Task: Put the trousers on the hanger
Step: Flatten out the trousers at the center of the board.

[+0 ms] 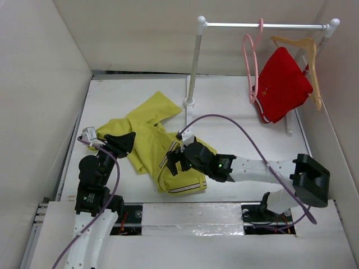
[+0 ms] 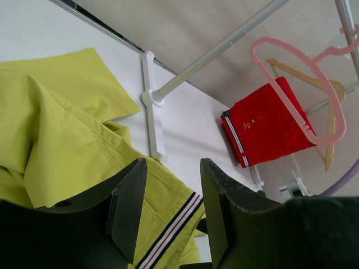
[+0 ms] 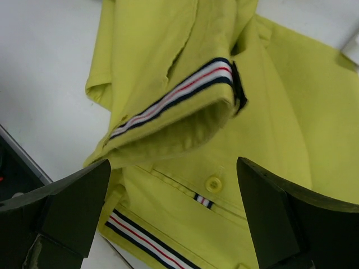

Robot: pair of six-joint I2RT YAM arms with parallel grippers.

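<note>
Left claw (image 1: 120, 143): fingers are held apart, nothing gripped, at the trousers' left edge.
Trousers (image 1: 147, 130): laid crumpled on the tabletop (image 1: 224, 106).
Right claw (image 1: 176, 157): spread wide, empty, over the trousers' near end.
Hanger (image 1: 250, 67): hung on the rail (image 1: 263, 25), far right.

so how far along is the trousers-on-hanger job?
Done: nothing visible; the trousers lie crumpled on the table, the pink hanger hangs bare on the rail. In hand: right arm's fingers spread open over the striped waistband; left arm's fingers open, holding nothing. Left: grip, lift, drape over the hanger.
</note>
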